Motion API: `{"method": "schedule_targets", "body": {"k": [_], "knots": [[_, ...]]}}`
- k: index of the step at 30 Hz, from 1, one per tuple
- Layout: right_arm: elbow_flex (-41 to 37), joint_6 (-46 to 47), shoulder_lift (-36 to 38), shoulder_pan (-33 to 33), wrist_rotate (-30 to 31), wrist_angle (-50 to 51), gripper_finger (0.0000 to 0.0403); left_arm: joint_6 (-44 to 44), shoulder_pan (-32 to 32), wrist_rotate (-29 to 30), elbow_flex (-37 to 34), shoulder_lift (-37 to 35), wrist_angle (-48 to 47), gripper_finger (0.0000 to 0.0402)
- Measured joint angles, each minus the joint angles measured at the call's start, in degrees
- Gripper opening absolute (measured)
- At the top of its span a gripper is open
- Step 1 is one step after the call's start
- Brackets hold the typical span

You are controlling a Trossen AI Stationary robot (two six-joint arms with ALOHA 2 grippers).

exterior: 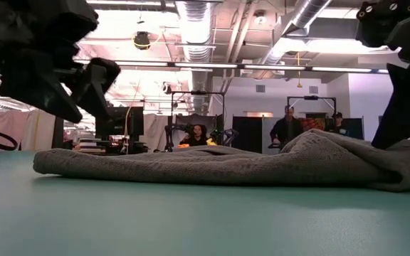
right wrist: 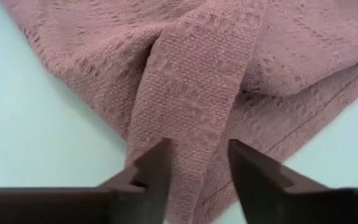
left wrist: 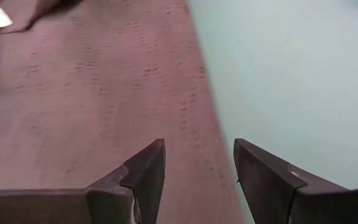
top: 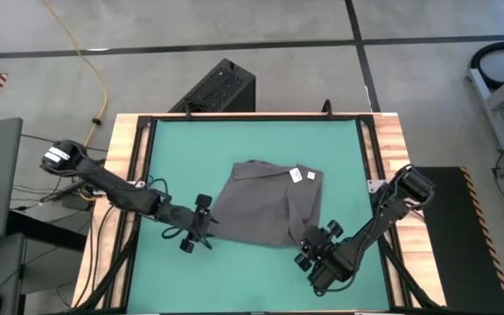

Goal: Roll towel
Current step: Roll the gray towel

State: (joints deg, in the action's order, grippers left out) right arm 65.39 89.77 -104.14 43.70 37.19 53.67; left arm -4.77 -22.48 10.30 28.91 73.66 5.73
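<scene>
On the green mat (top: 173, 149), slightly toward the right arm's side of its centre, the towel (top: 265, 206) lies loosely spread and not yet rolled. One fold or raised ridge of cloth runs toward the towel corner nearest the right arm. The white label tag (top: 297, 175) sits on the towel's far right portion.

Gripper positions, relative to the towel:
- Left gripper (top: 201, 223): at the towel's left edge, low over the mat. The left wrist view shows its fingers (left wrist: 148, 171) parted with a clear gap, straddling the towel edge; nothing is held.
- Right gripper (right wrist: 197, 168): at the towel's near right corner. Its fingers are parted on either side of the raised fold; whether they touch the cloth cannot be told, and no grip is evident.

Judged step in hand: taking hold of the towel edge to begin the roll.

Recommended procedure:
1. Lower each gripper until one finger can slide beneath the fabric edge; a grasp that catches only the upper layer will likely slip.
2. Close both grippers on a single edge, well apart along it, so the edge stays straight.
3. Flatten the raised fold near the right gripper before turning; otherwise the roll will probably come out lopsided.
4. Turn the edge over in small, even advances, both arms moving together.
5. Keep the cloth lightly taut. The fabric looks soft and limp, so slack will bunch.
</scene>
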Motion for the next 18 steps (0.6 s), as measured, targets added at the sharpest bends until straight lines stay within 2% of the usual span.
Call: {"method": "schedule_targets", "body": {"k": [6, 7, 12, 18], "knots": [[0.0, -1.6, 0.0, -0.3, -2.6, 0.0, 0.0027, -1.9, 3.3, -1.8, 0.1, 9.9, 6.9, 0.0161], [0.0, -1.6, 0.0, -0.3, -2.6, 0.0, 0.0016, -1.7, 3.6, -2.2, 0.3, 11.3, 7.4, 0.0153], [1.8, 2.1, 0.0, -0.2, -2.6, 4.6, 0.0011, 0.8, 3.4, -2.7, 1.0, 15.8, 7.6, 0.0108], [8.6, 13.8, 0.0, 1.0, -4.1, 22.8, 0.0006, 3.8, 3.7, -2.4, 1.1, 17.6, 4.7, 0.0055]]}}
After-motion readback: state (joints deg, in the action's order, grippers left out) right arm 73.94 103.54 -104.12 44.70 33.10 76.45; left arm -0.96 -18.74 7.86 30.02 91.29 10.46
